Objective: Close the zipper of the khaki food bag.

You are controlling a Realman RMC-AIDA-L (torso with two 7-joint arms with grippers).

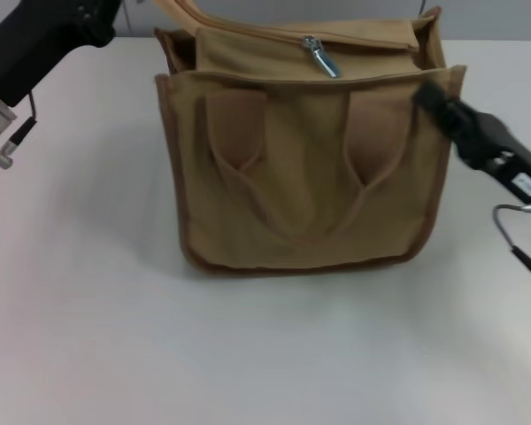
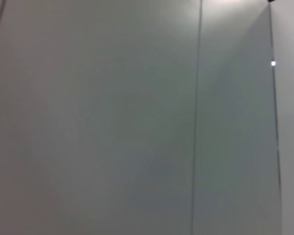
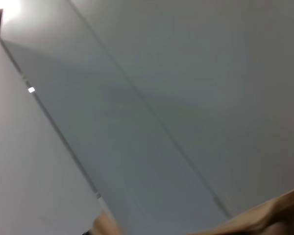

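The khaki food bag (image 1: 305,164) stands upright on the white table (image 1: 248,354), set toward the far edge and roughly midway between the left and right edges, its front face with the two wide handle straps (image 1: 296,168) hanging down toward the near edge. Up on the top panel runs the zipper (image 1: 336,42), and the shiny silver pull tab (image 1: 322,57) sits about midway along it, lying flat and angled toward the bag's right side. At the far left corner of the bag the top flap lifts up and away, so that stretch of the bag gapes. Now the right end effector (image 1: 435,99) is in at the bag's upper right corner, its dark tip touching or just against the brown edge piping there; whether it is spread or pinching the fabric cannot be told from here. The right arm trails back toward the table's right edge with a looped cable (image 1: 513,232) hanging beside it. The right wrist view gives mostly pale wall, with only a sliver of tan canvas (image 3: 264,218) at the rim of the picture. Over on the other side, the left arm (image 1: 26,53) hangs above the table's far left corner, holding the lifted end of the bag's top flap, its end effector only partly in sight. The left wrist view shows only plain grey wall panels (image 2: 137,122).
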